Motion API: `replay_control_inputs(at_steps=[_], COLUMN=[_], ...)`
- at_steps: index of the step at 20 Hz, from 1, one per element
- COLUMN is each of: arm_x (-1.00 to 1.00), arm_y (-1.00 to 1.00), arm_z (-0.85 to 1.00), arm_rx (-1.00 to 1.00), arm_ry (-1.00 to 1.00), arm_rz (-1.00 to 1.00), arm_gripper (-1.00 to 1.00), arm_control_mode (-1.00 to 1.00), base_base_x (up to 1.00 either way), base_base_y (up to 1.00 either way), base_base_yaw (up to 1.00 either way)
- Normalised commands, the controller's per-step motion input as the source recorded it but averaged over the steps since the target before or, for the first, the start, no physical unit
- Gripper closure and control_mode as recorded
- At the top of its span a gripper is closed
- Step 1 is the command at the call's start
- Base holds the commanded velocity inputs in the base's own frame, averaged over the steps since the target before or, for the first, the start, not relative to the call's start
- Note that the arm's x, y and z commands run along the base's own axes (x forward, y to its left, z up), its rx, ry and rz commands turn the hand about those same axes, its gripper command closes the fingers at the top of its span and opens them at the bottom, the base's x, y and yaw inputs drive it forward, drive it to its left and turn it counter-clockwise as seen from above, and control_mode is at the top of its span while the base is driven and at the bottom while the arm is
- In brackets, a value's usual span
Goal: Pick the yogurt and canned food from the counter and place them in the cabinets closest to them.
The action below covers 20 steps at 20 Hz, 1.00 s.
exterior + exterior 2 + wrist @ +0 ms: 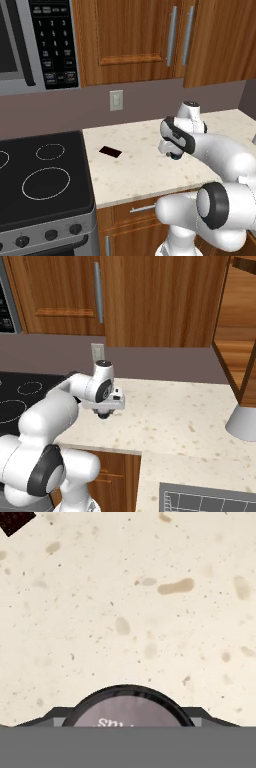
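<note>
While my tool [104,414] hangs above the bench [175,416], the can [127,709] sits between its fingers; grip unclear. I judge it carried; next, the cabinet [235,331] right of the tool.

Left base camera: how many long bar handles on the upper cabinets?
2: the left handle on the wall cabinet door beside the microwave, the right handle close beside it on the next door. Others may be out of frame.

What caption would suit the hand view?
Looking down on the speckled beige counter, with the canned food's grey-lilac top at the bottom edge.
</note>
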Motion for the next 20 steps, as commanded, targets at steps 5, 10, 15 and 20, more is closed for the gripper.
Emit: replay_control_inputs(at_steps=[5, 10, 15, 20], arm_x=[-0.13, -0.20, -0.18, -0.15], arm_y=[0.00, 0.00, 0.00, 0.00], arm_z=[0.56, 0.60, 0.48, 0.17], arm_rx=[0.00, 0.00, 0.00, 0.00], arm_ry=[0.00, 0.00, -0.01, -0.05], arm_rz=[-0.05, -0.06, -0.07, 0.00], arm_gripper=[1.00, 1.00, 1.00, 1.00], arm_control_mode=[-1.00, -1.00, -1.00, -1.00], base_base_x=[0.00, 0.00, 0.00, 0.00], base_base_y=[0.00, 0.00, 0.00, 0.00], base_base_yaw=[0.00, 0.00, 0.00, 0.00])
